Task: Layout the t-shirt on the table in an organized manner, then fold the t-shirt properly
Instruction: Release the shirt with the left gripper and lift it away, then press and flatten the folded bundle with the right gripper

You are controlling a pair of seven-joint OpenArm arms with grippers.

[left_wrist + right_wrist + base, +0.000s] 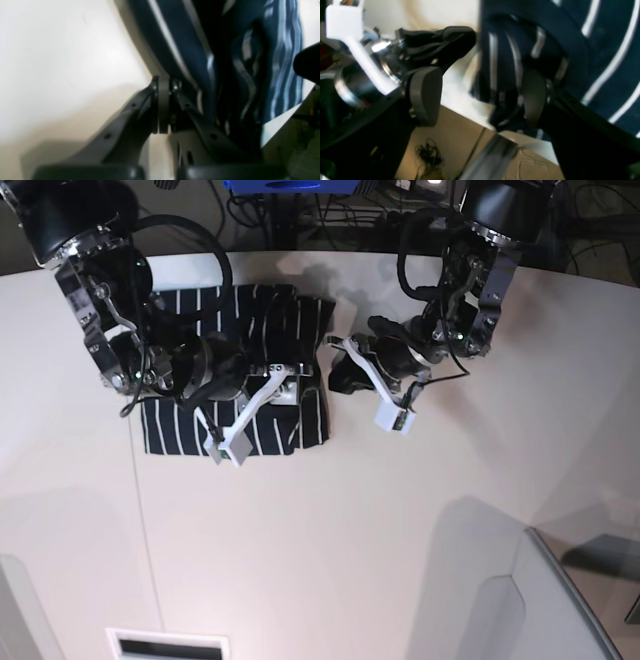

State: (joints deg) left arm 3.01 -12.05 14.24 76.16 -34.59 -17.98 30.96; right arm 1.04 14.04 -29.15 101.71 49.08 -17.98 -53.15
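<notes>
The t-shirt [240,315], dark navy with thin white stripes, lies folded into a rough rectangle on the off-white table [330,540] at the back left. My right gripper [287,385] hangs over the shirt's right part. In the right wrist view it [480,96] is open, and a bunched fold of the t-shirt [500,82] lies between the pads [425,95], against the right one. My left gripper [340,372] sits at the shirt's right edge. In the left wrist view it [162,107] is shut, pads together, with the t-shirt [180,50] just beyond its tip.
The table's curved far edge [330,252] runs close behind the shirt, with cables and a blue box [290,185] beyond it. A slot [165,645] sits at the near edge. A grey panel [560,600] stands at the lower right.
</notes>
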